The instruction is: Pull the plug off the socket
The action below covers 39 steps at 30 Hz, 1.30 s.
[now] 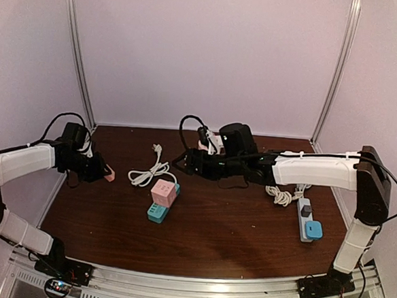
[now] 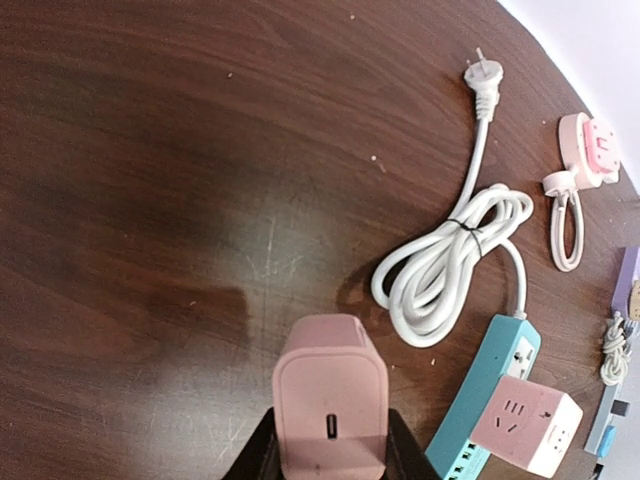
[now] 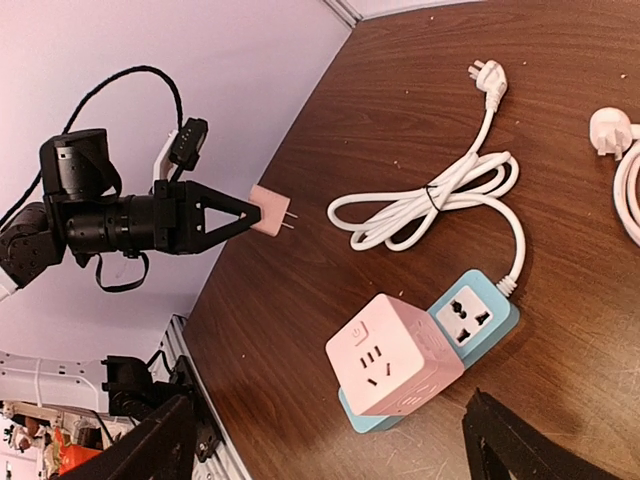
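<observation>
**Surface:** dark brown wood table (image 1: 247, 227), scuffed. Pale lilac walls (image 1: 205, 54) and metal posts (image 1: 79, 52) stand behind it.

**Left gripper** (image 2: 330, 445): clamped on the pink plug (image 2: 330, 395). The pink cube socket (image 1: 163, 191) sits well off to its right, apart from the plug.

**Right gripper** (image 3: 327, 398): fingers spread wide and empty, with the socket near, framed between them.

**Right wrist view alone:** the plug's two bare prongs.

**Left wrist view alone:** a slot port on the plug's rear face.
</observation>
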Motion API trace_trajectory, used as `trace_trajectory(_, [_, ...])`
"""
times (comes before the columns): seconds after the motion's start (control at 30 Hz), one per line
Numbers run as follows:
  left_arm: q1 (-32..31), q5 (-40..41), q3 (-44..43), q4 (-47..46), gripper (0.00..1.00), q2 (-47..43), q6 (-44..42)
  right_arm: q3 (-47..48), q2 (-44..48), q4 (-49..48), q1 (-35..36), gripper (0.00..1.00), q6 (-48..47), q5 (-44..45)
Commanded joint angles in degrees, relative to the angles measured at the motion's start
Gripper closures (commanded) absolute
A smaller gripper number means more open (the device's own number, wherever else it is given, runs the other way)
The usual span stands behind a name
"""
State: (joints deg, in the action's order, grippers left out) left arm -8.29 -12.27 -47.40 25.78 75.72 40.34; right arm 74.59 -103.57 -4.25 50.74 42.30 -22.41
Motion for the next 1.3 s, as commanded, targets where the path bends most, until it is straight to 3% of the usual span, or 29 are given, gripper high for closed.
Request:
trace_trajectory(0.0, [3.97, -8.96, 3.83, -6.92, 0.91, -0.42, -0.97, 0.86, 3.05, 3.83, -0.60, 0.06, -5.44, 4.18])
trace_trajectory(0.23, [5.71, -15.51, 8.90, -11.54, 0.84, 2.05, -2.57, 0.38, 4.38, 5.83, -0.73, 0.06, -6.57, 4.67])
trace_trajectory(0.63, [6.98, -17.28, 11.57, -11.93, 0.73, 7.37, -5.54, -0.41, 4.43, 6.62, -0.73, 0.02, -6.82, 4.37])
trace_trajectory(0.93, [7.42, -12.80, 11.75, -8.02, 0.41, 7.17, -7.23, -0.33, 4.05, 7.10, -0.74, 0.01, -7.26, 4.23])
trace_trajectory(1.17, [7.35, -10.15, 10.42, -5.10, 0.27, 4.37, -8.74, -0.40, 3.99, 7.50, -0.73, 0.00, -7.59, 4.40])
trace_trajectory(1.27, [6.90, -9.15, 8.96, -2.64, 0.26, 2.07, -9.37, -0.79, 3.95, 7.87, -0.74, 0.00, -7.88, 4.89])
